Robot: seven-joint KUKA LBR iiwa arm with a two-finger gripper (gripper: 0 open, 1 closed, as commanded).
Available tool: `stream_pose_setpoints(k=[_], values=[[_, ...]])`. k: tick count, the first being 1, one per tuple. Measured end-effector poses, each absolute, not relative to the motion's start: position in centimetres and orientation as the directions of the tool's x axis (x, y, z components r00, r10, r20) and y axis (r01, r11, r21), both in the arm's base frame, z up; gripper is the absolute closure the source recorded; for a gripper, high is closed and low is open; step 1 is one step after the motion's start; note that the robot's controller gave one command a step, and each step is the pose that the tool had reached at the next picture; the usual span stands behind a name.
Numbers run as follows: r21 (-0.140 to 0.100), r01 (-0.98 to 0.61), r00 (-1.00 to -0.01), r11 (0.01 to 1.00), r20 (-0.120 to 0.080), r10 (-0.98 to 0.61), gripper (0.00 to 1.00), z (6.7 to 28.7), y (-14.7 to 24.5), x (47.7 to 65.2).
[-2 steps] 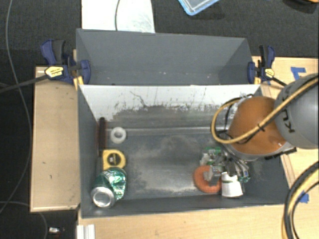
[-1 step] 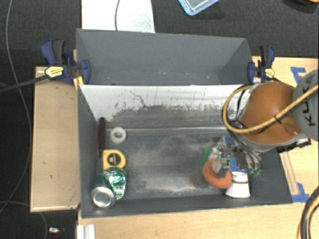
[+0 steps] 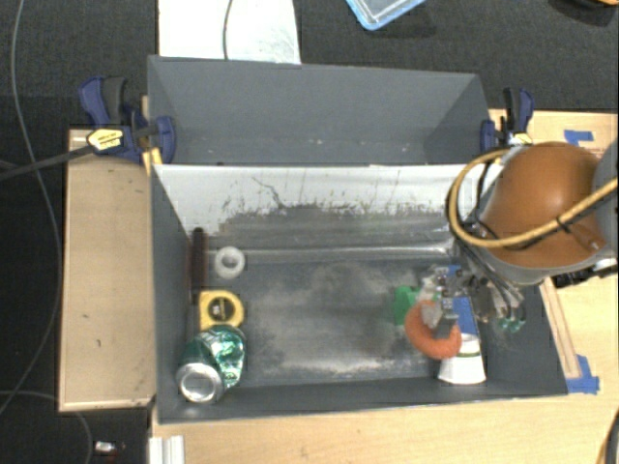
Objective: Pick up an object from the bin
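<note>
Green can: well apart from my hand. Orange round thing: just beneath hand; likely light, smooth; take across its middle. Hand open or closed: I cannot tell.

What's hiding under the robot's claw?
An orange round thing, a green thing beside it and a white cup-like thing. The gripper covers parts of them.

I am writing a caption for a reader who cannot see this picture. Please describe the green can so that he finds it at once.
Look at the grey bin and follow its left wall to the front corner. The can lies there, in front of a yellow disc. It is green and shiny, crushed, with its silver end facing the front.
</note>
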State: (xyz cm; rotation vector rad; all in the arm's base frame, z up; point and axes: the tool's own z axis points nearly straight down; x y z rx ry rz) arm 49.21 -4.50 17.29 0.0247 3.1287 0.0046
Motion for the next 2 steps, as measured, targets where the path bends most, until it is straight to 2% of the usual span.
stream_pose_setpoints(k=[1,2], values=[[0.002,0.037,-0.999,0.999,-0.033,0.037,1.0,18.6,-5.4,49.2],[0.003,-0.009,-1.0,1.0,-0.01,-0.009,1.0,19.3,-4.2,48.3]])
